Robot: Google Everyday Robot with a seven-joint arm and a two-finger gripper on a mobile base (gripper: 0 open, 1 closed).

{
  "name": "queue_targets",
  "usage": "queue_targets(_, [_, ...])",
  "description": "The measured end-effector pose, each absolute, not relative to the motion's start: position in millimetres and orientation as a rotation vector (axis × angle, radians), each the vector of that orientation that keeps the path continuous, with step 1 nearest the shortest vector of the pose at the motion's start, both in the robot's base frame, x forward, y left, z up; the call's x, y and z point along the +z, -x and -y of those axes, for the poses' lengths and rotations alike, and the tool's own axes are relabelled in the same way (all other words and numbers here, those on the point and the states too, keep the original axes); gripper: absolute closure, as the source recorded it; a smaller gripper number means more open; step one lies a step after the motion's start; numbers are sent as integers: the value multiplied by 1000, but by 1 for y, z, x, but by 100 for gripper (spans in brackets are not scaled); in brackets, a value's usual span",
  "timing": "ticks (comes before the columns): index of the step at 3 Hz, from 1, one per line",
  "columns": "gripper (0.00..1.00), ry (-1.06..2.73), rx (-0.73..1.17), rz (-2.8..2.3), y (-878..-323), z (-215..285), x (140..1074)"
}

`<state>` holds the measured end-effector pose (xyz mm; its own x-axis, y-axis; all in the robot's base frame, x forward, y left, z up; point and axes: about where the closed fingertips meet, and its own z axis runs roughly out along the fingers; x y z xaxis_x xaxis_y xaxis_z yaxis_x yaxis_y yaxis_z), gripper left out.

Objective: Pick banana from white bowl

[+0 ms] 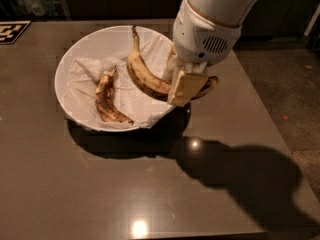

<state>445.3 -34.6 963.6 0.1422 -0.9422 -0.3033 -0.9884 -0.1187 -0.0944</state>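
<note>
The banana [145, 76] is long, curved, yellow with brown streaks. It hangs lifted above the right side of the white bowl [75, 54], stem pointing up and back, dark tip poking out to the right past the bowl's rim. My gripper [184, 86] comes down from the white arm at the upper right and is shut on the banana near its dark end. The cream front finger [184, 88] covers part of the fruit. The bowl is lined with crumpled white paper.
A shorter, darker, brown-blotched banana [106, 98] lies in the bowl's left-middle. The bowl stands on a dark brown table [150, 194]. A black-and-white marker [11, 31] is at the table's far left corner. The table's right edge meets bare floor [295, 94].
</note>
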Motion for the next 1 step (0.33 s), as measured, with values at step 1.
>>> queue_targets(1, [100,2107,267,-1917,-438,57,959])
